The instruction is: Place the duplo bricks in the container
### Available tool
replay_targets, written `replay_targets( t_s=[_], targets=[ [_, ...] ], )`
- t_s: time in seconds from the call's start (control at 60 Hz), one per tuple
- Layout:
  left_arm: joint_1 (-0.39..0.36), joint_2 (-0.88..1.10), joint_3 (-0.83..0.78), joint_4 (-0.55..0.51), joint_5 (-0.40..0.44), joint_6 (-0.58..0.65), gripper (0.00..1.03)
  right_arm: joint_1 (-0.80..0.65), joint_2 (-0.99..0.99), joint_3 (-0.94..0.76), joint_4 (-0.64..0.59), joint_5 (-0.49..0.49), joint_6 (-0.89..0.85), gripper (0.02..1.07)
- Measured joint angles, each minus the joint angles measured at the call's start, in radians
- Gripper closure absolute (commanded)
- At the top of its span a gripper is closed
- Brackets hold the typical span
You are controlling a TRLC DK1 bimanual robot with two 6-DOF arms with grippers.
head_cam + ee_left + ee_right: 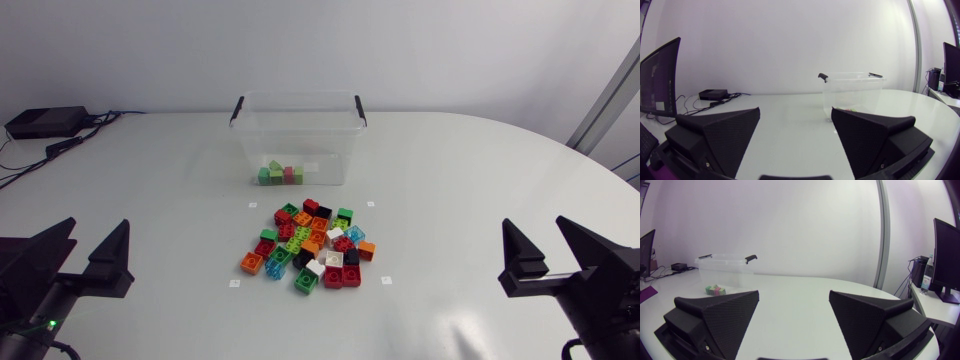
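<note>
**Q:** Where do the bricks lie?

**A:** The brick pile, a loose heap of red, green, orange, black, white and blue pieces, rests on the table near its middle. A few bricks, green and pink, sit on the floor of the container.

**Q:** And the container?

**A:** It is a clear, open-topped box with a black handle at each end. It stands upright just beyond the pile.

**Q:** How do the arms stand?

**A:** The left end effector is at the near left of the table and the right end effector at the near right. Both are well apart from the pile. Each has its fingers spread wide and grips nothing.
</note>
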Motion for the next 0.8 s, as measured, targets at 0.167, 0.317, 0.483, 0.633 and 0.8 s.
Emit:
replay_targets(
  t_s=[0.167,0.317,0.483,0.633,0.8],
  targets=[
    [0.000,0.000,0.000,0.000,0.000,0.000,0.04,0.000,0.000,0.000,0.000,0.000,0.000,0.06],
    [0.000,0.000,0.000,0.000,0.000,0.000,0.04,0.000,0.000,0.000,0.000,0.000,0.000,0.06],
    [-0.001,0.000,0.000,0.000,0.000,0.000,0.04,0.000,0.000,0.000,0.000,0.000,0.000,0.06],
    [-0.001,0.000,0.000,0.000,0.000,0.000,0.04,0.000,0.000,0.000,0.000,0.000,0.000,0.06],
    [-0.001,0.001,0.018,-0.018,0.000,0.000,0.04,0.003,0.000,0.000,0.000,0.000,0.000,0.06]
  ],
)
